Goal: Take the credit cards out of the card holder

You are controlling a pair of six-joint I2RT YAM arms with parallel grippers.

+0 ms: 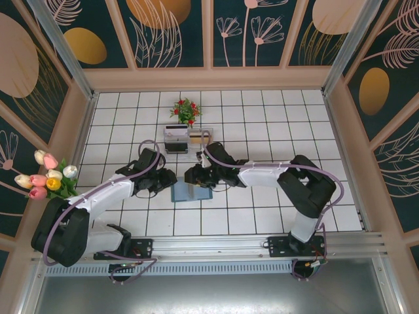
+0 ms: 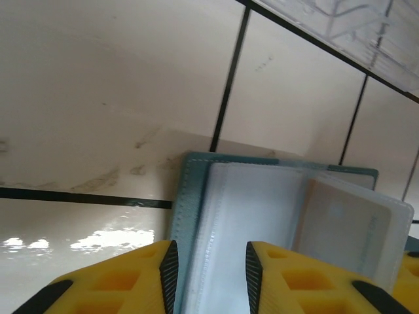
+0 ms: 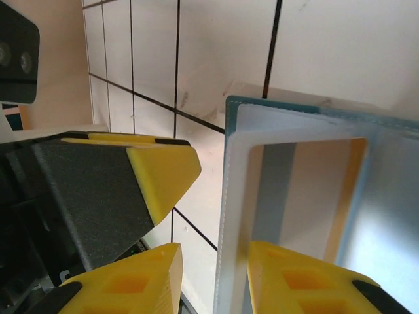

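1. Two grippers meet over the card holder (image 1: 191,194), which lies open near the middle of the table (image 1: 262,131).
2. We see the left gripper (image 2: 209,278) with its yellow fingers a little apart. The holder's teal edge sits in the gap.
3. We see the right gripper (image 3: 215,281) with its fingers a little apart too. The edge of a clear pocket (image 3: 229,196) runs between them.
4. We cannot tell if any finger touches the holder.
5. We see a credit card (image 3: 308,190) inside a clear pocket.
6. From above, the grippers hide the holder's far edge. Up close, its sides are cut off.
7. We see white tiles with dark lines on the table. A clear rack (image 1: 178,139) and red flowers (image 1: 186,110) stand behind the holder, and tulips (image 1: 49,175) lean in at the left. Dark walls (image 1: 170,33) with leaf drawings stand all around.
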